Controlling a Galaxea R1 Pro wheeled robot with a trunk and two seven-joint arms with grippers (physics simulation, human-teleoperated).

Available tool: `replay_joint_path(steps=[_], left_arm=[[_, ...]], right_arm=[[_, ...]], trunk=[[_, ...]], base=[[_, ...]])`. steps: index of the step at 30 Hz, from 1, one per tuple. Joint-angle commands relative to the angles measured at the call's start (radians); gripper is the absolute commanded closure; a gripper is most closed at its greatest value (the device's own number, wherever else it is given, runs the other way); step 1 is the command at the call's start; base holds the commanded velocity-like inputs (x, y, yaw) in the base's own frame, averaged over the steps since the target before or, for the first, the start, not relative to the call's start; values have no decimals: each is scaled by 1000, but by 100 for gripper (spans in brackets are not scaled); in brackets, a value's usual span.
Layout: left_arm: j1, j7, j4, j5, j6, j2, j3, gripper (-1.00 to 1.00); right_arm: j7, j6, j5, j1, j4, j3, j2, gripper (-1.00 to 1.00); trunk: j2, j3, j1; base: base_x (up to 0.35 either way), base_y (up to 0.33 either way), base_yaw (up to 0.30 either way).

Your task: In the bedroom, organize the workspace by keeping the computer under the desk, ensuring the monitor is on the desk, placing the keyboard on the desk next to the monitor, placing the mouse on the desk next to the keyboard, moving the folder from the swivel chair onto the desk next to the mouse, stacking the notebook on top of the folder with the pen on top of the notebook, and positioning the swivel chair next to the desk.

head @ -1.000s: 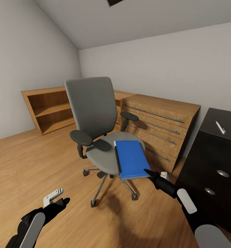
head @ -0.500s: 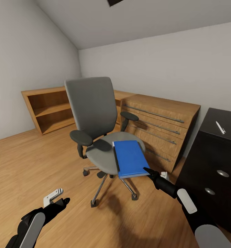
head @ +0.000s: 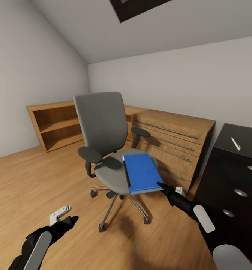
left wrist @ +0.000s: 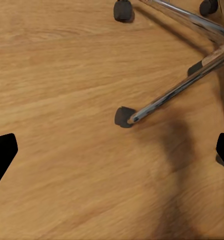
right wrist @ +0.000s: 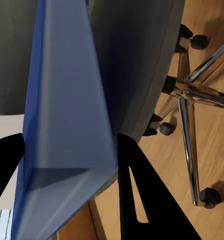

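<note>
The grey swivel chair point(head: 99, 120) stands mid-room on the oak floor. A bright blue folder point(head: 140, 172) is held above its seat and overhangs the front edge. My right gripper point(head: 160, 185) is at the folder's near corner. In the right wrist view the folder point(right wrist: 67, 100) sits between the two fingers of the right gripper point(right wrist: 72, 170), which is shut on it, in front of the seat point(right wrist: 137, 60). My left gripper point(head: 68, 219) hangs low over the floor, open and holding nothing, and faces the chrome chair base point(left wrist: 177, 90). The black drawer cabinet point(head: 231, 176) at right carries a white pen point(head: 235, 143).
A low oak drawer chest point(head: 178, 138) stands behind the chair against the wall. An open oak shelf unit point(head: 56, 123) sits under the sloped ceiling at left. A skylight point(head: 137, 7) is overhead. Bare plank floor point(head: 36, 180) spreads to the left.
The head camera has tilted up, so the whole picture sits lower. The folder shifted slightly toward the chair back in my right gripper. The left arm has not moved.
</note>
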Motion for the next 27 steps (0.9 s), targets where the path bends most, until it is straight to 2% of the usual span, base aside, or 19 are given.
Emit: replay_joint_path(steps=[1, 6, 11, 15, 22, 27], left_arm=[[0, 9, -1, 11, 3, 0, -4, -100], [0, 10, -1, 11, 3, 0, -10, -100], [0, 10, -1, 11, 3, 0, -11, -100], [0, 10, -1, 12, 3, 1, -11, -100], [0, 10, -1, 13, 3, 2, -11, -100], [0, 10, -1, 14, 3, 2, -11, -100]], right_arm=[[5, 7, -1, -1, -1, -3, 0, 100], [25, 7, -1, -1, -4, -3, 0, 100], [37, 7, -3, -1, -5, -3, 1, 100], [76, 8, -4, -1, -6, -3, 2, 100], [89, 7, -7, -1, -2, -4, 2, 100], [92, 7, -8, -1, -1, -5, 1, 100]], trunk=[[0, 3, -1], [1, 22, -3], [2, 42, -5], [3, 57, -7], [5, 84, -10], [40, 100, -29]], base=[[0, 0, 0], [-60, -24, 0], [-292, -116, 0], [-316, -124, 0], [-288, -104, 0], [-49, -16, 0]])
